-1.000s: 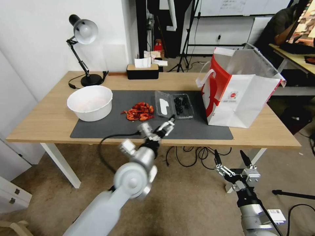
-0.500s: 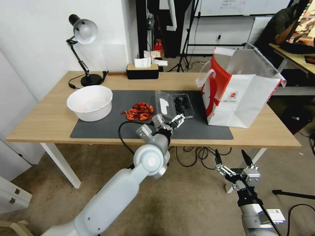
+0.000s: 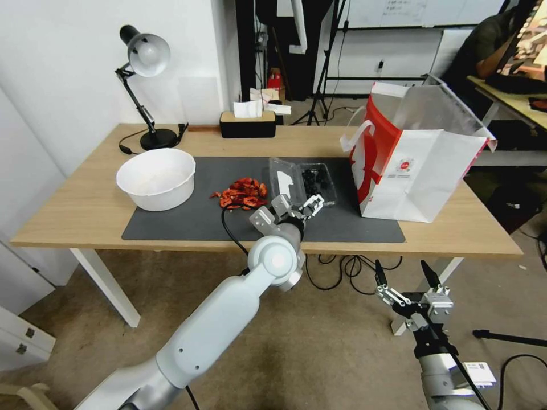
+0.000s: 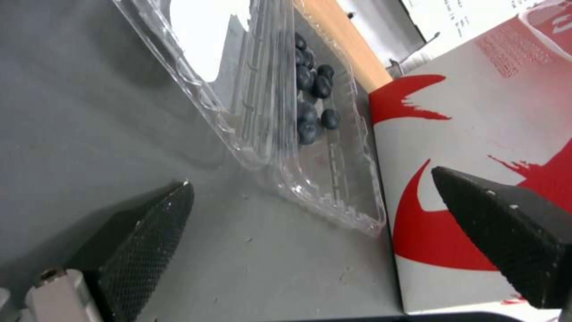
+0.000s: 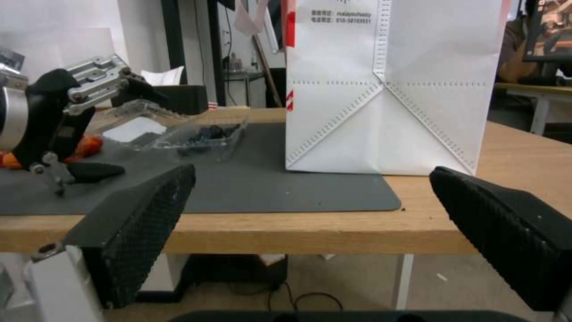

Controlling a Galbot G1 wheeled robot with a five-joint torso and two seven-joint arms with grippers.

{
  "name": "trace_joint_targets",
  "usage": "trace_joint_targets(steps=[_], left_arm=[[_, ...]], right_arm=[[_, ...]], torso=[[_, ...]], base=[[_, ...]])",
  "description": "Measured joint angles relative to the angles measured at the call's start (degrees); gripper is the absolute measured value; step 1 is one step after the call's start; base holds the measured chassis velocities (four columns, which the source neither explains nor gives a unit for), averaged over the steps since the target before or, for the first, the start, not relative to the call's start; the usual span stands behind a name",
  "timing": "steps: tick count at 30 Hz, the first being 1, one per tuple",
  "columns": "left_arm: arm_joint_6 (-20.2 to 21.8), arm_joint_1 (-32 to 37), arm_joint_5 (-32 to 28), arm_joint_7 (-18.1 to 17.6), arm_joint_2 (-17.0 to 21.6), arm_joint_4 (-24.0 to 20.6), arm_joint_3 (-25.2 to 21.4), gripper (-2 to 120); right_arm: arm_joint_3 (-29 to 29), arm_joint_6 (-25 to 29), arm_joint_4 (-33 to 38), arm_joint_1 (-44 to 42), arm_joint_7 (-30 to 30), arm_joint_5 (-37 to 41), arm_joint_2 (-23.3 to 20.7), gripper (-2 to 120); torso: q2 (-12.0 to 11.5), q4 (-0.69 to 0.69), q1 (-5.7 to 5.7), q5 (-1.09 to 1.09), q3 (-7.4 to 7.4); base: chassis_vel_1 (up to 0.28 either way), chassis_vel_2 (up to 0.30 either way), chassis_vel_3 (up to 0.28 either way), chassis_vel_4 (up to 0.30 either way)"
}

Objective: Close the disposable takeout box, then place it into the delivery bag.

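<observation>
- I have the disposable takeout box (image 3: 302,182) lying open on the dark mat (image 3: 182,219) of the counter (image 3: 85,210), its lid half toward the red crayfish pile (image 3: 242,193) and its berry half toward the delivery bag (image 3: 419,165).
- In the left wrist view the lid (image 4: 208,67) with its white label is raised off the mat, not folded flat; the berries (image 4: 313,103) sit in the tray half beyond it.
- The delivery bag stands upright just beside the box, mouth open upward, foil lining visible.
- Step in hand, as I judge it: bring the left tool (image 3: 297,206) to the lid edge and fold the lid over the tray.
- To do it well, I would get one finger under the lid's free edge from the crayfish side, sweep it over the hinge toward the bag, then press down on the rim until it seats. Too low an approach will likely slide the light box toward the bag.
- Left tool state: fingers spread wide, empty. It sits low over the mat at the near end of the box; I cannot tell if the lower finger (image 4: 149,232) touches the mat.
- Right tool (image 3: 405,285): parked below the counter's front edge, fingers spread, holding nothing.
</observation>
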Motion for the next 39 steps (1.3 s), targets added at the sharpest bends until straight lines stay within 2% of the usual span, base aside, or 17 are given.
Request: trace_joint_targets(steps=[15, 31, 39], left_arm=[[-1.8, -1.3, 0.1, 1.3, -1.0, 2.8, -0.8, 100], [-6.6, -1.5, -0.4, 9.4, -1.4, 4.0, -1.1, 100], [-6.9, -2.0, -0.4, 11.3, -1.4, 4.0, -1.2, 100]], right_arm=[[-0.2, 0.4, 0.0, -0.2, -0.2, -0.5, 0.5, 100], [-0.5, 0.4, -0.7, 0.1, -0.3, -1.6, 1.2, 100], [-0.6, 0.3, -1.0, 0.5, -0.3, -2.1, 1.4, 100]], torso=[[0.0, 0.00, 0.01, 0.01, 0.03], [0.0, 0.01, 0.04, 0.01, 0.03], [0.0, 0.00, 0.02, 0.00, 0.02]], base=[[0.000, 0.000, 0.000, 0.000], [0.000, 0.000, 0.000, 0.000], [0.000, 0.000, 0.000, 0.000]])
